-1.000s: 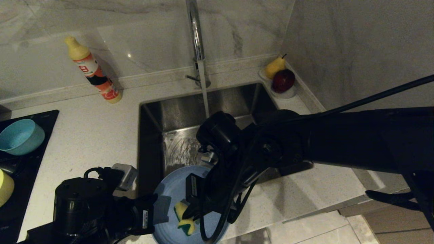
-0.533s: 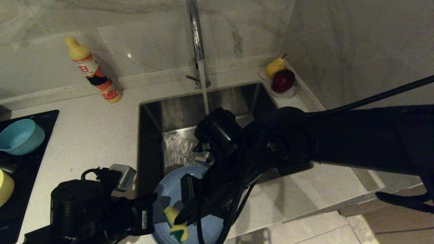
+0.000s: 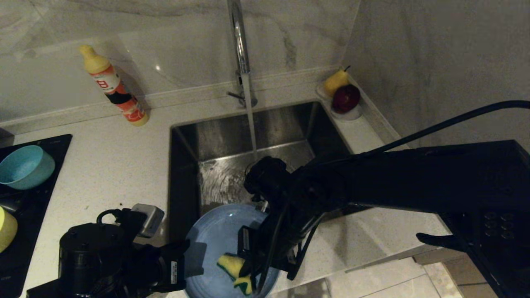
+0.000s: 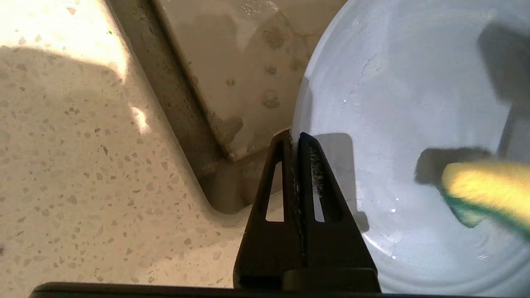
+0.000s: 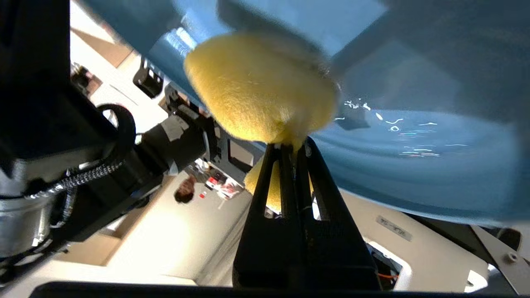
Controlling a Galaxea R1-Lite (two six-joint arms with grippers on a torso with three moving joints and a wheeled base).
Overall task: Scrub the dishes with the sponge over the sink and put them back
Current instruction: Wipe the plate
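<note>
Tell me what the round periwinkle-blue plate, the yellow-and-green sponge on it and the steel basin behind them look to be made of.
Round periwinkle-blue plate: likely matte plastic; even colour, soft wet glints only.
Yellow-and-green sponge: soft foam with a darker green scouring layer; fuzzy, squashed where the right gripper pinches it.
Steel basin: brushed stainless steel by its grey, streaky reflections.

The rear half of the sink (image 3: pixel 232 136) is open apart from the faucet (image 3: pixel 239 49) stream. The periwinkle plate (image 3: pixel 215 236) and the right arm (image 3: pixel 372 182) block its front edge.
</note>
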